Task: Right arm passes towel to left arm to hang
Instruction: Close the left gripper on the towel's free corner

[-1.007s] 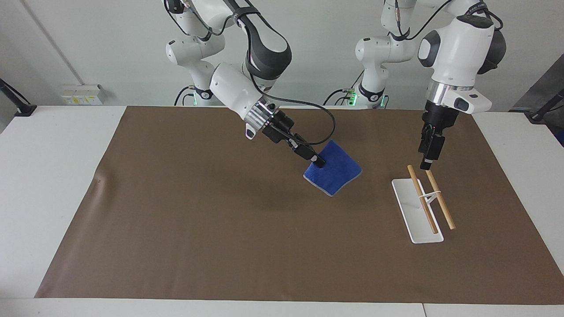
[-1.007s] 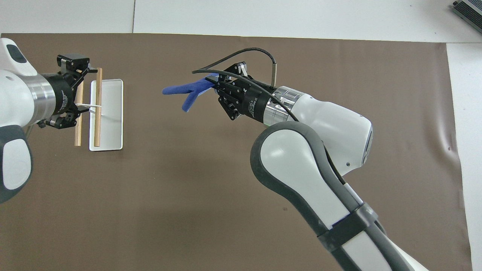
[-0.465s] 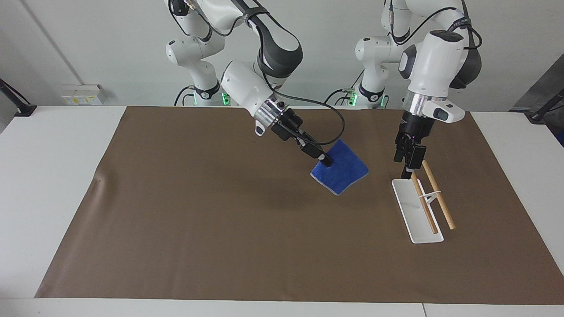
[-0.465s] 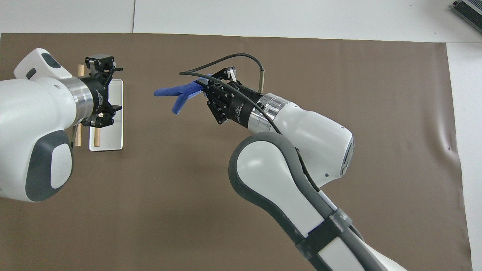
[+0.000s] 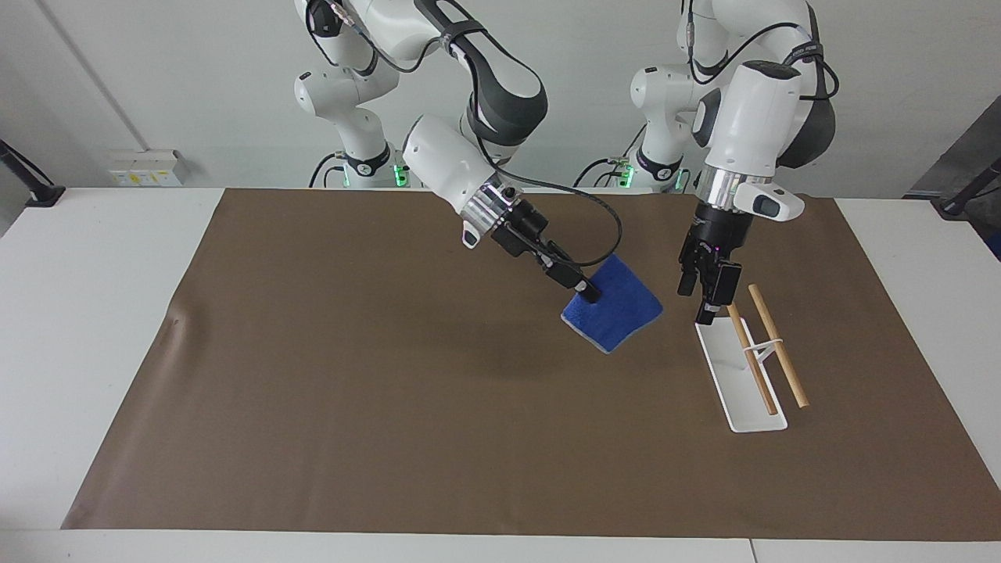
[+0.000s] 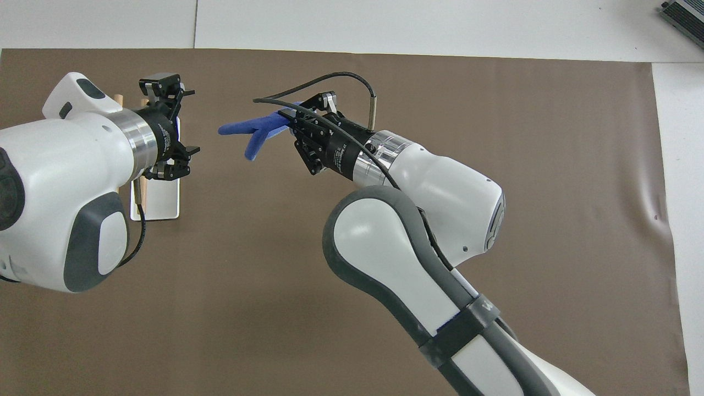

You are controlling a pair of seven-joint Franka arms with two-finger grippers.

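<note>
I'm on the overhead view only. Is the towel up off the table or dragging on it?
Observer: It's up in the air. The right hand grips the towel by one upper corner, and its lowest corner hangs clear of the brown mat.
Operator: Is the left hand touching it?
Observer: No. The left hand hangs apart from the towel, high over the white tray at its end nearer the robots, with bare mat showing between them.
Operator: Is the cloth bunched?
Observer: No. It hangs spread flat, with a grey hem along its lower edges.
</note>
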